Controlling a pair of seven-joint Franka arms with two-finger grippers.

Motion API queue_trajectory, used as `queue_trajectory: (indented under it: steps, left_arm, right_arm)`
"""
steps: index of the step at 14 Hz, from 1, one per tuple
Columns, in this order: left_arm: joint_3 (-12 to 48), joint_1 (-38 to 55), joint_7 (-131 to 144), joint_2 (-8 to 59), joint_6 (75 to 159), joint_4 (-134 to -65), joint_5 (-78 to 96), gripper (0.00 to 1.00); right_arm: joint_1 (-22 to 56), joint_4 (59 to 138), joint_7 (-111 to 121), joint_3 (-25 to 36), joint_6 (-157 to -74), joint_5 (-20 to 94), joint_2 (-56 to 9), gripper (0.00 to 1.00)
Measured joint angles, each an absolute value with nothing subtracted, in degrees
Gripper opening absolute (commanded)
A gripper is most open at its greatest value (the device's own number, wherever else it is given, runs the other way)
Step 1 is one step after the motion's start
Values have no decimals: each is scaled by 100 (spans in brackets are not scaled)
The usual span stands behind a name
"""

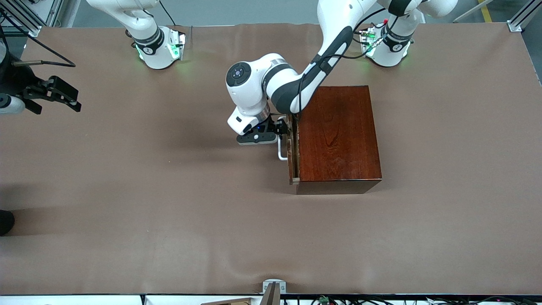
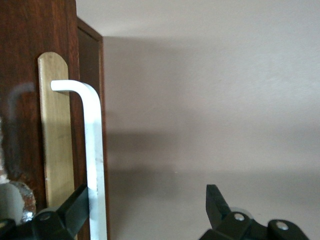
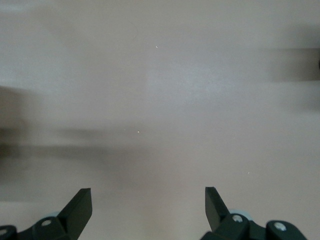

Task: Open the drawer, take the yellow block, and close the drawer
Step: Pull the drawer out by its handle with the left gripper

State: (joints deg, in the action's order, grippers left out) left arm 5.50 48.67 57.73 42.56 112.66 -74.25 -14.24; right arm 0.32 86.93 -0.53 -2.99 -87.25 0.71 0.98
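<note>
Left gripper [image 1: 283, 127] is right at the front of the drawer [image 1: 291, 152], fingers spread, one fingertip [image 2: 80, 200] touching the white handle [image 2: 94, 160], the other well clear of it. The drawer sits only a sliver out of the mahogany box [image 1: 338, 135], mid-table. Right gripper [image 1: 55, 94] waits over bare table [image 1: 169, 212] at the right arm's end, jaws wide apart, holding nothing. Yellow block not in sight.

Brown cloth-covered table [image 1: 169, 220]; grey floor [image 1: 254, 10] along top; aluminium frame posts [image 1: 523, 17], possibly, at corners.
</note>
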Motion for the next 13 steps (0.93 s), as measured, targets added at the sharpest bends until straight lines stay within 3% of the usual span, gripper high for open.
queue_trajectory:
  steps: [13]
  left_arm:
    - [548, 4937, 6005, 4326, 11870, -7426, -1107, 100]
  right_arm:
    - [28, 8693, -53, -279, -8726, 72, 95, 100]
